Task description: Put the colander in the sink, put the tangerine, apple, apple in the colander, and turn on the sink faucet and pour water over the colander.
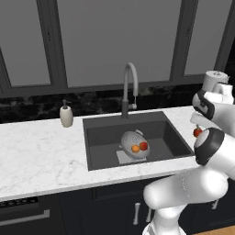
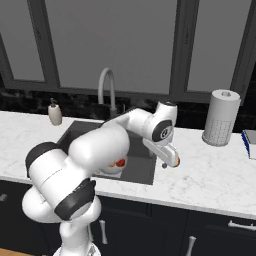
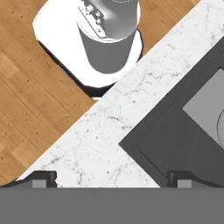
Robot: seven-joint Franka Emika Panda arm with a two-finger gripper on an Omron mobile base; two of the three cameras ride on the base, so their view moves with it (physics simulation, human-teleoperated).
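Observation:
The grey colander (image 1: 131, 139) lies tilted in the dark sink (image 1: 101, 137), on the lighter panel. Inside it are the orange tangerine (image 1: 135, 148) and a red apple (image 1: 143, 146). The second apple (image 1: 198, 132) sits on the counter just right of the sink. My gripper (image 2: 170, 161) hangs low right beside this apple (image 2: 177, 161), pointing down. In the hand view my gripper (image 3: 111, 180) is open, its fingertips (image 3: 43, 178) wide apart over bare marble and the sink's corner (image 3: 175, 140), with nothing between them. The faucet (image 1: 130, 87) arches over the back of the sink, with no stream showing.
A soap bottle (image 1: 66, 114) stands on the counter left of the sink. A paper towel roll (image 2: 220, 117) stands at the back right, with a blue thing (image 2: 250, 142) at the far right edge. Marble counter (image 1: 41, 156) runs on both sides.

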